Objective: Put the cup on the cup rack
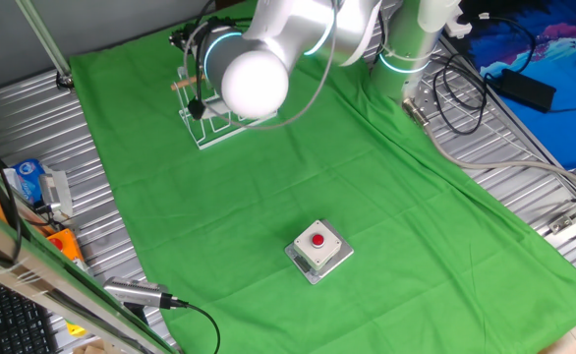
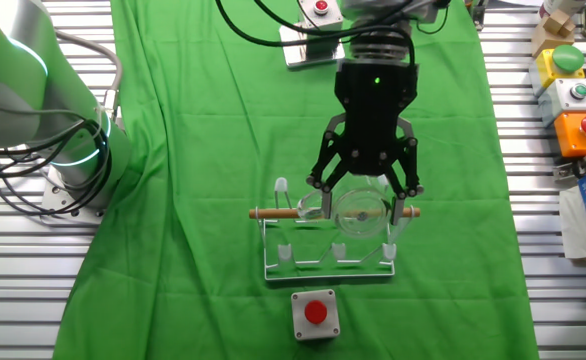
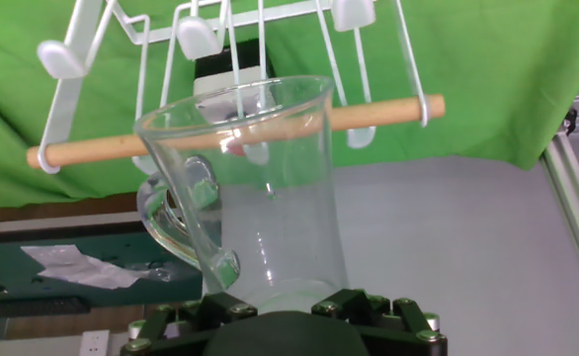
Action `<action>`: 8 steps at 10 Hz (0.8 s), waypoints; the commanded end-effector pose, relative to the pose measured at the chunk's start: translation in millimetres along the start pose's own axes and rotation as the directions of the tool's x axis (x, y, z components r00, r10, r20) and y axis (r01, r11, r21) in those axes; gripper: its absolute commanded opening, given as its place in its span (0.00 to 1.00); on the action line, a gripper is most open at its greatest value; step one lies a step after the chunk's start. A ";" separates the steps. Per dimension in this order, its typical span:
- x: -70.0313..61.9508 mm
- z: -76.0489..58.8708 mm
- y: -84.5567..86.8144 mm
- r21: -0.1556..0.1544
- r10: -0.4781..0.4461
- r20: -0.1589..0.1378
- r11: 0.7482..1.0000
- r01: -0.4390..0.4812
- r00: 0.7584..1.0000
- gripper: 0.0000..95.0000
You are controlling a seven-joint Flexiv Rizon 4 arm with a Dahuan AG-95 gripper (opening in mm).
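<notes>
The black two-finger end effector (image 2: 364, 190) grips the small clear glass cup with a side handle (image 2: 360, 210) right at the white wire cup rack with a wooden rod (image 2: 328, 235). Ease it forward so the mouth goes over a rack prong, releasing only once it hangs.

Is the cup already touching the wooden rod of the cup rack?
Cannot tell. In the hand view the cup overlaps the wooden rod, but overlap alone shows neither contact nor a gap. The other fixed view shows the same overlap.
</notes>
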State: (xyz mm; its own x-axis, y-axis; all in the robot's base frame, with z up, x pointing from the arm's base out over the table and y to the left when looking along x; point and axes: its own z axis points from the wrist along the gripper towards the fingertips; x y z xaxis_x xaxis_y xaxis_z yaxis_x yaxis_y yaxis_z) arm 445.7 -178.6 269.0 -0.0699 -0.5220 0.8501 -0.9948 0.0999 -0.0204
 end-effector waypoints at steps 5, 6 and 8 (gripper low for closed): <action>-0.3 -0.7 -0.9 0.006 0.006 0.060 1.000 -0.006 0.998 0.00; -0.3 -0.7 -0.9 0.005 0.005 0.064 1.000 -0.006 0.998 0.00; -0.3 -0.7 -0.9 0.007 -0.014 0.059 1.000 0.014 0.998 0.00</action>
State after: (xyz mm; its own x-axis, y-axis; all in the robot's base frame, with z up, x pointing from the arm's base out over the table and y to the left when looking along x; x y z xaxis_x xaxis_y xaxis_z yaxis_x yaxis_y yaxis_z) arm 446.5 -178.5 268.6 -0.0576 -0.5724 0.8179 -0.9963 0.0856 -0.0102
